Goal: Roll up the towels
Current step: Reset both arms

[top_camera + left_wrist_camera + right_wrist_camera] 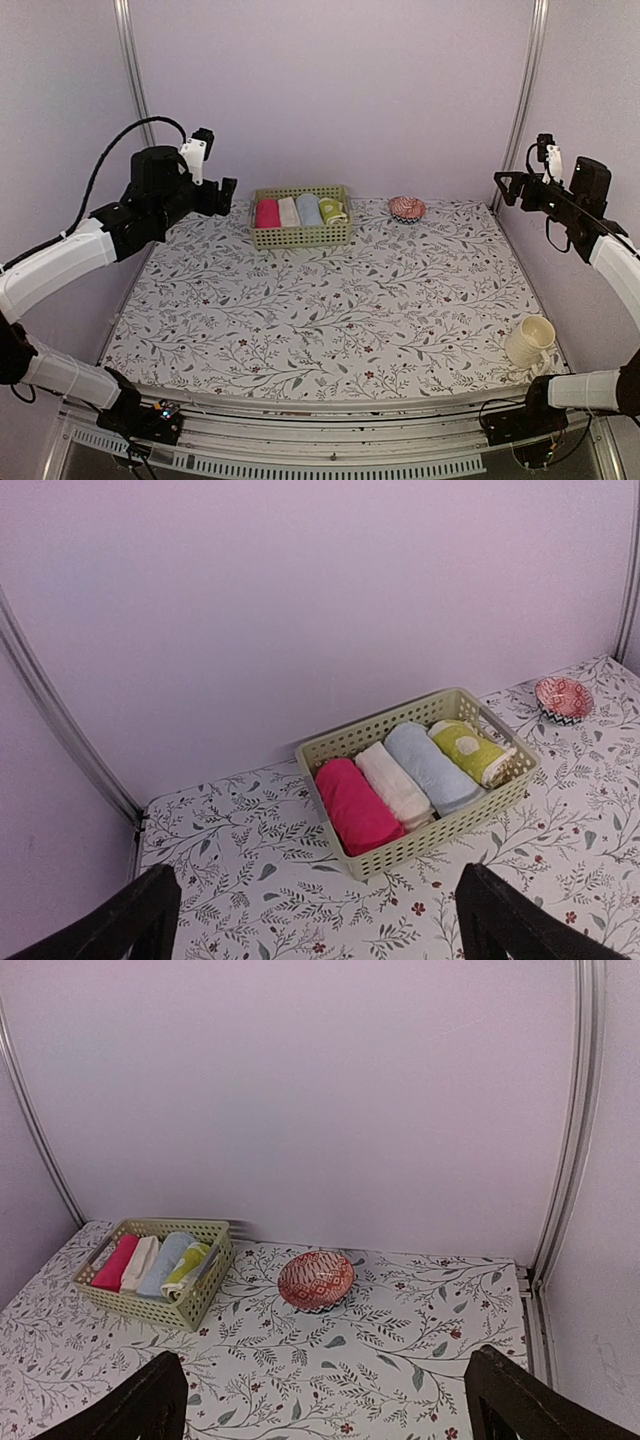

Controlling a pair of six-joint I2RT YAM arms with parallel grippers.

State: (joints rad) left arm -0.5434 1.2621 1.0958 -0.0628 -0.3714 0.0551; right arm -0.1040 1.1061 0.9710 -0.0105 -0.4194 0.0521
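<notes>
Four towels lie rolled in a pale green basket (300, 236) at the back of the table. The light blue towel (309, 208) is third from the left, and the yellow-green towel (331, 210) with pale shapes fills the right end. The left wrist view shows the blue towel (432, 767) and the yellow-green towel (470, 751) side by side in the basket (440, 835). My left gripper (225, 195) hovers open, raised, left of the basket, holding nothing. My right gripper (503, 190) is open and empty, high at the far right.
A pink roll (267, 213) and a cream-white roll (288, 211) fill the basket's left half. A red patterned bowl (407, 208) sits right of the basket. A cream cup (529, 341) lies near the front right corner. Metal frame posts stand at both back corners.
</notes>
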